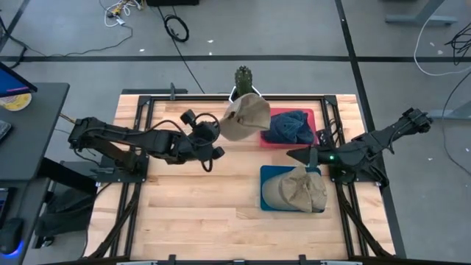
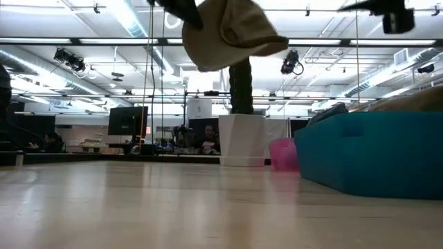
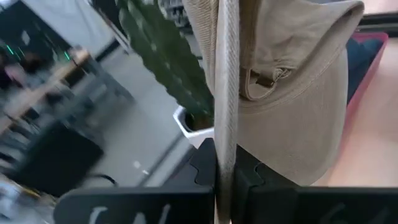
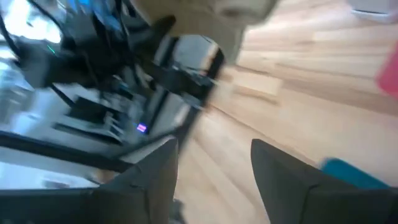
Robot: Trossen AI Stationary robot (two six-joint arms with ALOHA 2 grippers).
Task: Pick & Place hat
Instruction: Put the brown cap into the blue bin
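Note:
A tan hat [image 1: 246,116] is up in the air near the table's far edge, between the cactus pot and the red tray; the low view shows the tan hat [image 2: 232,31] well above the wood. My left gripper [image 1: 212,137] is shut on it from the left. A dark blue hat [image 1: 289,126] lies in the red tray [image 1: 309,114]. Another tan hat [image 1: 296,190] lies in the blue tray [image 1: 266,177]. My right gripper [image 1: 296,155] hovers open above the table between the two trays and touches nothing; its fingers [image 4: 155,180] stand apart. My left gripper pinches the tan hat's brim [image 3: 225,124] between its two fingers, with the brim edge-on between them. The fingers reach in roughly level from the table's left. The hat is lifted clear, and its crown [image 3: 298,93] bulges beyond the fingers toward the red tray.
A green cactus [image 1: 244,76] stands in a white pot [image 2: 242,138] at the middle of the far edge, right behind the held hat. Black frame rails run along the table's edges. The near left half of the wooden top [image 1: 191,213] is bare.

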